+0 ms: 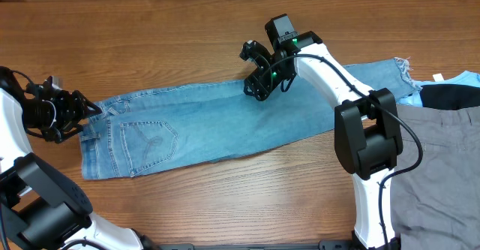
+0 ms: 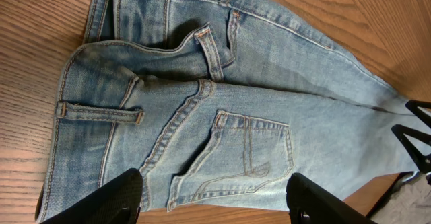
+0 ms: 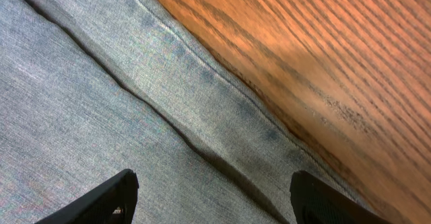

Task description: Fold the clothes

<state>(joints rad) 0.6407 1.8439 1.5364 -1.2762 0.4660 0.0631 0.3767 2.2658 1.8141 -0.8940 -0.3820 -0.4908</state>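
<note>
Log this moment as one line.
jeans flat on table | left claw open over waist end | right claw open over leg edge

Wooden bench (image 1: 150, 32) underneath; at its right edge grey trousers (image 1: 442, 175) lie flat, a black garment (image 1: 450, 96) and a pale-blue garment (image 1: 461, 78) bunched just beyond.

1. This looks like a robotics lab or test bench, not a home. Two white-and-black robot arms, the left arm (image 1: 34, 194) and the right arm (image 1: 365, 141), stand at the near edge of a wood-grain table (image 1: 150, 40).
2. A green light (image 1: 295, 39) glows on the right arm's wrist.
3. Clothing is set out like work samples. Jeans (image 1: 217, 122) lie flat mid-table, with grey trousers (image 1: 442, 175), a black garment (image 1: 450, 96) and a pale-blue garment (image 1: 466, 77) heaped at the right edge.
</note>
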